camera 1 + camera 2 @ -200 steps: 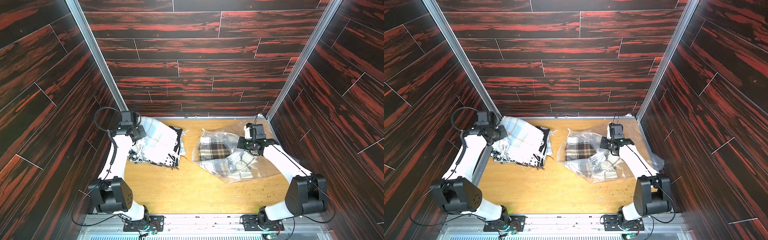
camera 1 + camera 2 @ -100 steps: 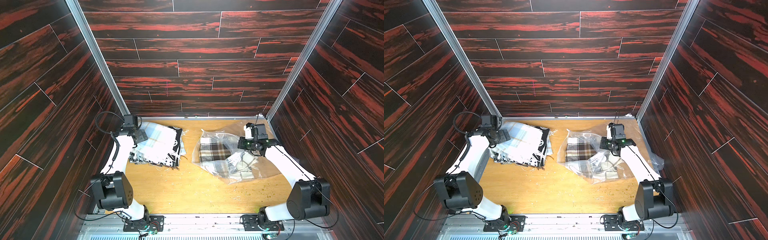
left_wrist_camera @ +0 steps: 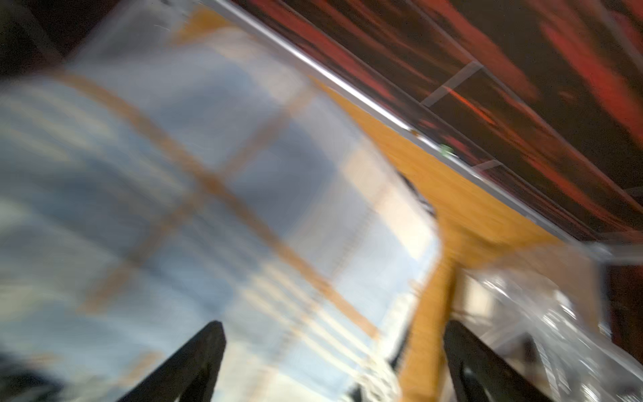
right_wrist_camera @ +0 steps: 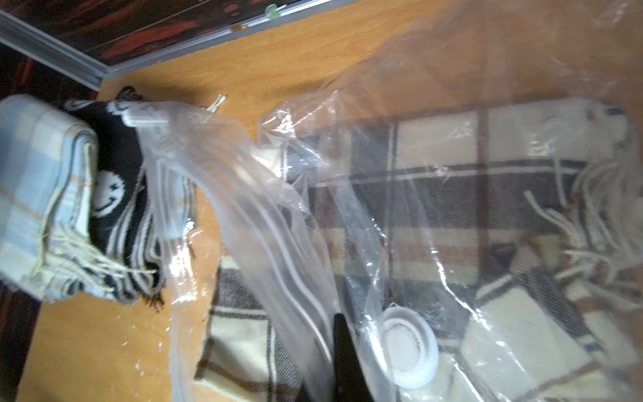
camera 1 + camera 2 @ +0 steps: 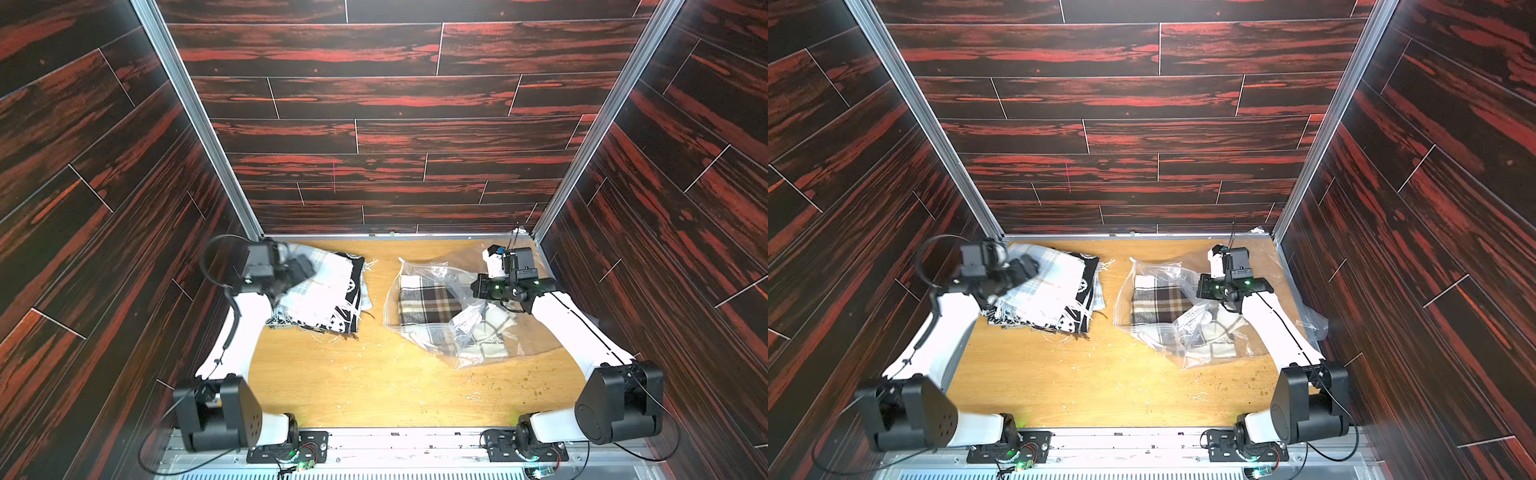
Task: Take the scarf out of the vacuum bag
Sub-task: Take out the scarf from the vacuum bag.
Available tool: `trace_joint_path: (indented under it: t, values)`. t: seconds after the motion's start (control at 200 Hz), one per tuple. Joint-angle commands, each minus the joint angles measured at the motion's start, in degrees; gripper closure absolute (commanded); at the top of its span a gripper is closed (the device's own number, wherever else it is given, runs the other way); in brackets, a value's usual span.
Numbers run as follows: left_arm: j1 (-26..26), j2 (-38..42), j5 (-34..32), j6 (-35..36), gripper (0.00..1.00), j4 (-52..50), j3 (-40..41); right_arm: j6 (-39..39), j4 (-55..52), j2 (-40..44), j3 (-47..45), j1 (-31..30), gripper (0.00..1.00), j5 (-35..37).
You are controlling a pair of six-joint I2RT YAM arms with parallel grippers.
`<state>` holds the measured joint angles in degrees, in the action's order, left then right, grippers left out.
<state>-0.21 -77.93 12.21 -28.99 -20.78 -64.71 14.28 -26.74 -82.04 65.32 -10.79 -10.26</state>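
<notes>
The vacuum bag [image 5: 419, 270] [image 5: 1148, 268] lies crumpled at the back right of the table, with a brown and cream plaid scarf [image 5: 428, 305] [image 5: 1154, 305] [image 4: 452, 209] inside it. My right gripper [image 5: 476, 289] [image 5: 1202, 289] [image 4: 339, 334] is shut on the bag's plastic beside the round white valve [image 4: 409, 351]. The zip-seal edge [image 4: 243, 215] curves up to the jaws. My left gripper [image 5: 305, 266] [image 5: 1027, 266] [image 3: 334, 325] hangs open over the folded cloth at the back left. Nothing sits between its fingers, and its wrist view is blurred.
A pile of folded scarves [image 5: 328, 291] [image 5: 1054, 291] lies at the back left: pale blue checked cloth [image 4: 31, 167] on top, black cloth with white smileys [image 4: 111, 195] beneath. Dark panelled walls close in three sides. Thread scraps dot the wooden table [image 5: 374, 374].
My left gripper has opened, letting go of the pale cloth on the pile, and has swung slightly to the right. The right gripper has stayed shut on the bag, almost in place.
</notes>
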Motion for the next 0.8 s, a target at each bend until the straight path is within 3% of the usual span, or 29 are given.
trace_joint_path:
  t: [0.0,0.18,0.401,0.792]
  values:
    - [-5.96,1.59,5.24,-5.45,0.00,9.25,3.79,-1.27,-0.51,1.08,1.48,-0.64,1.00,-5.85]
    - [-15.46,-1.71,5.40,-8.03,0.01,16.18,6.67,-2.41,-0.42,1.48,1.30,-2.28,1.00,-9.25]
    - [-23.60,-7.13,6.99,-10.42,0.02,23.42,5.81,-2.99,-1.13,2.03,1.48,-3.93,1.00,-13.46]
    - [-30.61,-17.94,9.89,-11.35,0.10,26.25,4.95,-3.91,-2.93,2.92,1.74,-6.17,1.00,-13.91]
